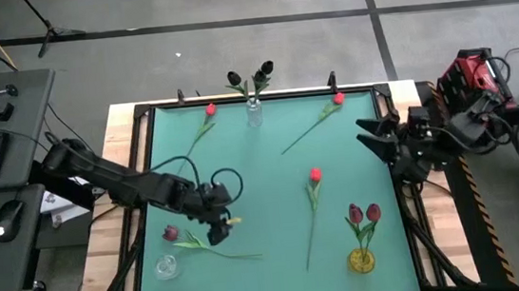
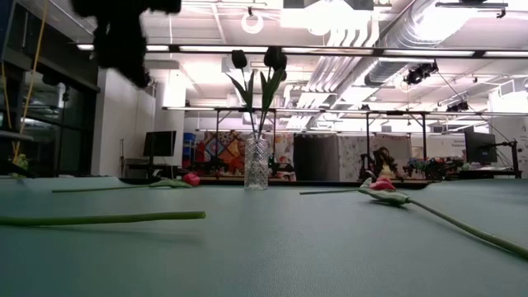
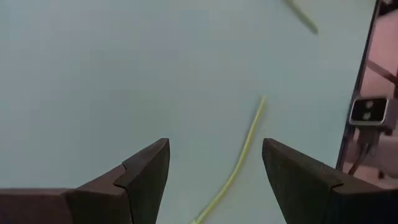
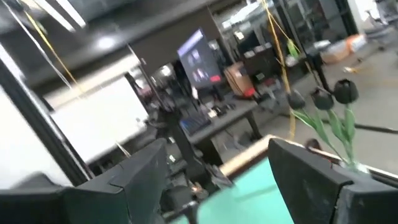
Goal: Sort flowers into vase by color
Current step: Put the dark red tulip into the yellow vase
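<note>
On the teal bench [image 1: 272, 173], the left pincer [image 1: 218, 228] hovers open above a dark pink-maroon artificial tulip [image 1: 171, 233], head toward nine o'clock, stem toward four; the right pincer [image 1: 370, 137] waits open at three o'clock.

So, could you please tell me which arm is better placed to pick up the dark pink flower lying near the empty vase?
Left. The left gripper hovers open right beside the dark pink flower, while the right gripper waits at the table's far right edge.

Green table [image 1: 243, 176] with scattered flowers [image 1: 313, 198]
</note>
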